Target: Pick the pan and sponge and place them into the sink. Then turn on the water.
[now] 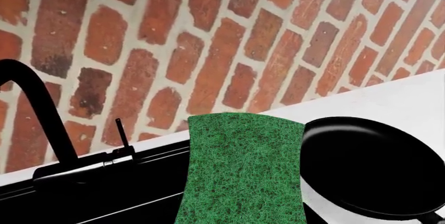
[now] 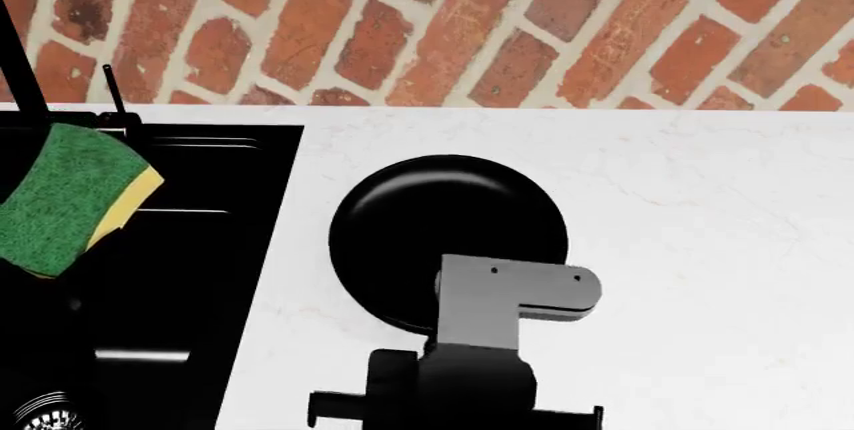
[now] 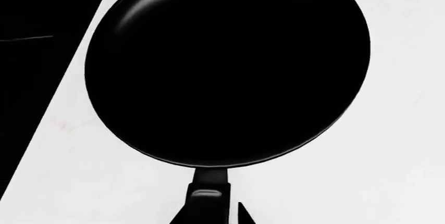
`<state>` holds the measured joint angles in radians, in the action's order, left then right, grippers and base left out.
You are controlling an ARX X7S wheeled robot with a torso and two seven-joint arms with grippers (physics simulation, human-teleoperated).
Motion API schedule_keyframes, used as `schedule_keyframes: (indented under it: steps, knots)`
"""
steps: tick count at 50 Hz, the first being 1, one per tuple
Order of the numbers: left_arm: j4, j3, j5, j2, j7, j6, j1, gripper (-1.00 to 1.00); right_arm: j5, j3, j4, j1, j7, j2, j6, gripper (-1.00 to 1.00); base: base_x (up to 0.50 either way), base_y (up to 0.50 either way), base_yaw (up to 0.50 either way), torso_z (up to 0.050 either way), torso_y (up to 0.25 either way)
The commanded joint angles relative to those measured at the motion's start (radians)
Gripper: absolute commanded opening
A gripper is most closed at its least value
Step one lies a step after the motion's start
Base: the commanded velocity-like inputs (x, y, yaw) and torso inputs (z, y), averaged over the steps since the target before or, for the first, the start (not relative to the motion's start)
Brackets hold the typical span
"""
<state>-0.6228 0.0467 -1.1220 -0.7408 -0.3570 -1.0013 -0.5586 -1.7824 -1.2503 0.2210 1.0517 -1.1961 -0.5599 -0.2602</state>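
Observation:
The sponge (image 2: 60, 205), green top over yellow foam, hangs tilted above the black sink (image 2: 200, 250). It fills the left wrist view (image 1: 243, 172) right at my left gripper, which holds it; the fingers are hidden. The black pan (image 2: 447, 225) lies on the white counter beside the sink and also shows in the left wrist view (image 1: 375, 166). My right gripper (image 3: 212, 214) sits at the end of the pan's handle (image 3: 208, 190), with dark fingers close on both sides of it. The pan's bowl (image 3: 230, 67) fills the right wrist view. No water runs.
The black faucet (image 1: 41, 109) and its thin lever (image 2: 114, 90) stand at the sink's back edge against the brick wall (image 2: 534, 20). The round metal drain (image 2: 47, 412) shows in the basin. White counter (image 2: 721, 250) stretches to the right of the pan.

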Motion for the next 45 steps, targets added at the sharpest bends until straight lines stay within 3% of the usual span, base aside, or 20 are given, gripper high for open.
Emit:
schedule_keyframes:
  steps: [1, 4, 7, 9, 12, 15, 18, 22, 23, 25, 45]
  knots:
    - [0.013, 0.002, 0.007, -0.005, 0.011, 0.021, 0.012, -1.0, 0.063, 0.004, 0.06, 0.079, 0.104, -0.112, -0.091, -1.0, 0.0, 0.0, 0.0, 0.0, 0.0]
    - [0.011, -0.008, 0.0, -0.014, 0.017, 0.024, 0.02, -1.0, 0.045, 0.006, 0.088, 0.11, 0.108, -0.163, -0.13, -1.0, 0.0, 0.0, 0.0, 0.0, 0.0]
    - [0.017, 0.011, 0.006, 0.002, 0.005, 0.017, 0.0, -1.0, 0.043, 0.045, 0.132, 0.118, 0.208, -0.246, -0.114, -1.0, 0.0, 0.0, 0.0, 0.0, 0.003]
    - [0.032, 0.021, 0.028, 0.006, 0.017, 0.028, 0.004, -1.0, 0.027, 0.023, 0.118, 0.163, 0.2, -0.273, -0.192, -1.0, 0.0, 0.0, 0.0, 0.0, 0.0]
    - [0.043, 0.034, 0.036, 0.019, 0.011, 0.027, -0.004, -1.0, 0.077, 0.062, 0.162, 0.17, 0.254, -0.353, -0.156, -1.0, 0.0, 0.0, 0.0, 0.0, 0.003]
    - [0.038, 0.019, 0.025, 0.003, 0.016, 0.028, 0.005, -1.0, 0.134, 0.037, 0.149, 0.22, 0.373, -0.385, -0.247, -1.0, 0.0, 0.0, 0.0, 0.0, 0.0]
    - [0.036, 0.032, 0.026, 0.013, 0.002, 0.018, -0.01, -1.0, 0.08, 0.095, 0.135, 0.186, 0.509, -0.468, -0.155, -1.0, 0.0, 0.0, 0.0, 0.0, 0.003]
    - [0.034, 0.017, 0.018, -0.009, 0.013, 0.019, 0.0, -1.0, 0.177, 0.066, 0.133, 0.182, 0.582, -0.515, -0.196, -1.0, 0.0, 0.0, 0.0, 0.0, 0.0]
    - [0.038, 0.027, 0.024, -0.007, 0.012, 0.014, -0.012, -1.0, 0.303, 0.025, 0.169, 0.216, 0.631, -0.524, -0.278, -1.0, 0.0, 0.0, 0.0, 0.0, 0.0]
    - [0.044, 0.032, 0.026, -0.011, 0.014, 0.008, -0.027, -1.0, 0.155, 0.032, 0.155, 0.23, 0.65, -0.541, -0.32, -1.0, 0.0, 0.0, 0.0, 0.0, 0.005]
    - [0.046, 0.044, 0.009, -0.084, 0.009, -0.055, -0.029, -1.0, 0.235, 0.035, 0.253, 0.219, 0.667, -0.662, -0.315, -1.0, 0.0, 0.0, 0.0, 0.001, 0.002]
